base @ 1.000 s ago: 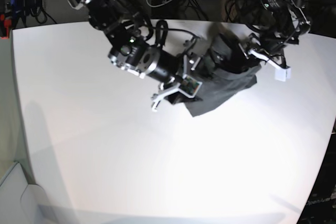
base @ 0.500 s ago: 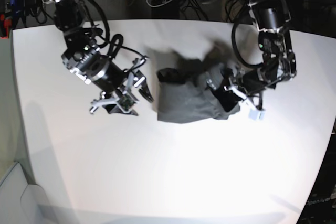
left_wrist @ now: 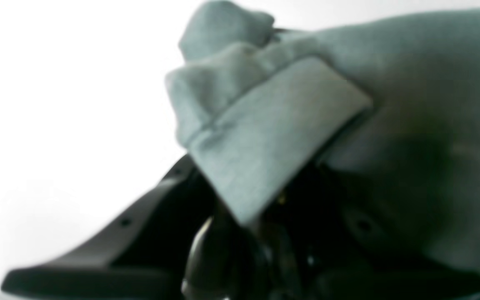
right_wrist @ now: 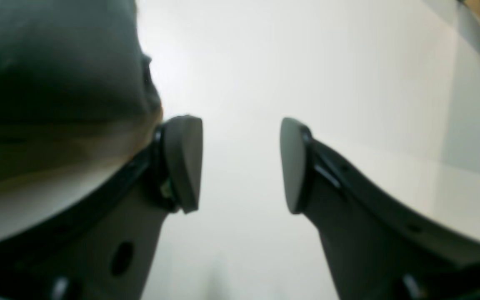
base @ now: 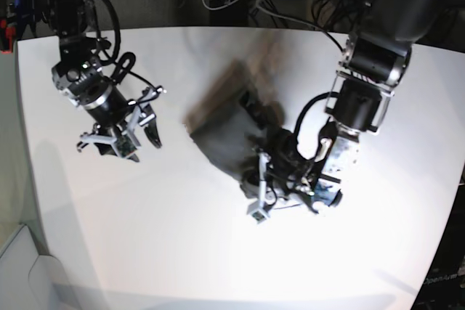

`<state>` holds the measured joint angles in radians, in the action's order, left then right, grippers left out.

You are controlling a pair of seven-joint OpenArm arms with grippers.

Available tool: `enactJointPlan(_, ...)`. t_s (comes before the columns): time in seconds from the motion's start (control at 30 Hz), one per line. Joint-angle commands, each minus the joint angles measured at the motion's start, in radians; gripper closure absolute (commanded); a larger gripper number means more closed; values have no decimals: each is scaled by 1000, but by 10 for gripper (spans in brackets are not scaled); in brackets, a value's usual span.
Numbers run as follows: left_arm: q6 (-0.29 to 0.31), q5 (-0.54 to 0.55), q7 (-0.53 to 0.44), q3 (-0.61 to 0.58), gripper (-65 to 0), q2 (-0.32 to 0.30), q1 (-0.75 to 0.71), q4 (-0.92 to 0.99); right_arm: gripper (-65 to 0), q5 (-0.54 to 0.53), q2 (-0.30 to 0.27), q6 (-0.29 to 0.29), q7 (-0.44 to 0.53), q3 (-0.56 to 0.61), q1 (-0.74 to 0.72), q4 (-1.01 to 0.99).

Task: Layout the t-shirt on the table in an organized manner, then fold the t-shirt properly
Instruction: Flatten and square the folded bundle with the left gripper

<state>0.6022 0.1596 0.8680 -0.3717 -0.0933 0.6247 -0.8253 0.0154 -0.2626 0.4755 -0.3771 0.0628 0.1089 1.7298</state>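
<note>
Charcoal-grey fabric of the shirt (base: 229,125) lies bunched near the middle of the white counter (base: 182,252), a little to the right of centre and toward the far side. In the base view it is an uneven, blurred heap, with a flatter, roughly straight-edged panel on its left side and crumpled folds toward its near-right end, where it meets the left hand (base: 280,179). No sleeves or neckline can be made out there.

From the left wrist view the cloth looks paler, grey-green, and soft. One stitched, hemmed edge is folded back into a flat flap that hangs over the dark fingers (left_wrist: 98,246), and a rumpled knot of fabric sits above it. More cloth fills the right side of that view. The left hand is pressed in on the shirt, pinching the fabric at its near-right end, low over the counter.

The right hand (base: 120,132) is well apart from the shirt, over the left part of the counter. Its two pads (right_wrist: 183,162) stand spread with only bare counter showing between them. A dark, blurred mass fills the upper left of the right wrist view; what it is cannot be told.
</note>
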Motion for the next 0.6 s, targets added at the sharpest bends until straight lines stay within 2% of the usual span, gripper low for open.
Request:
enactJointPlan(0.0, 6, 10, -20, -34, -3, 14, 24, -21, -306, -12, -5, -1, 25, -7, -10, 19)
enactJointPlan(0.27, 8, 10, -209, -267, -3, 54, 45, -24, -306, -10, 1, -1, 20, -64, -8, 11)
enactJointPlan(0.4, 6, 8, -315, -344, -3, 53, 68, -22, -306, -10, 1, -1, 20, -91, -1, -3)
enactJointPlan(0.57, 6, 8, -387, -408, -3, 53, 110, -12, -306, -10, 1, -1, 20, -110, 33, -3)
